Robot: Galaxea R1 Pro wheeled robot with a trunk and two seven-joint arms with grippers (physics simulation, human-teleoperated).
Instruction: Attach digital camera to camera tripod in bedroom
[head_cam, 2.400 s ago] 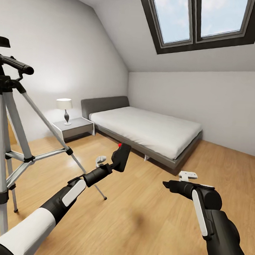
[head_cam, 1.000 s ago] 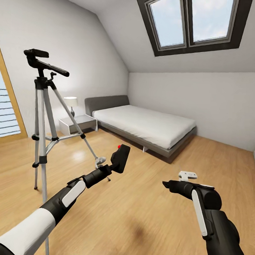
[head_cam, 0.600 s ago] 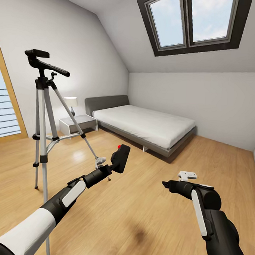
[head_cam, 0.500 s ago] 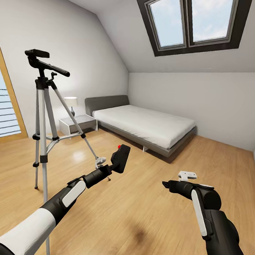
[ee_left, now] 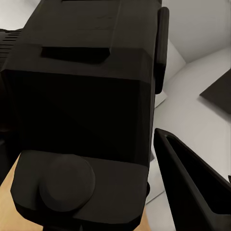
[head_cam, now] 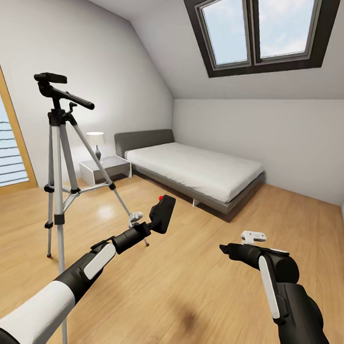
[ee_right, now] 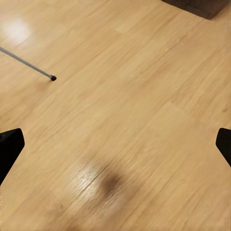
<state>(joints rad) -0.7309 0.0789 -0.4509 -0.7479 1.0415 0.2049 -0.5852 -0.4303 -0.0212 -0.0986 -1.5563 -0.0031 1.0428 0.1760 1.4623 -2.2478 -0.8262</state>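
Here, in the bedroom, left gripper (head_cam: 150, 225) pinched on the digital camera (head_cam: 162, 213), held up over the wood floor (head_cam: 186, 283) just in front of the camera tripod (head_cam: 59, 151), red button on top; in the left wrist view, black camera body (ee_left: 82, 110) close against one finger (ee_left: 192, 187). Right gripper (head_cam: 227, 248) spread wide, holding nothing, low over the floor and well apart from the tripod; bed (head_cam: 192, 170) beyond the tripod, against the far wall.
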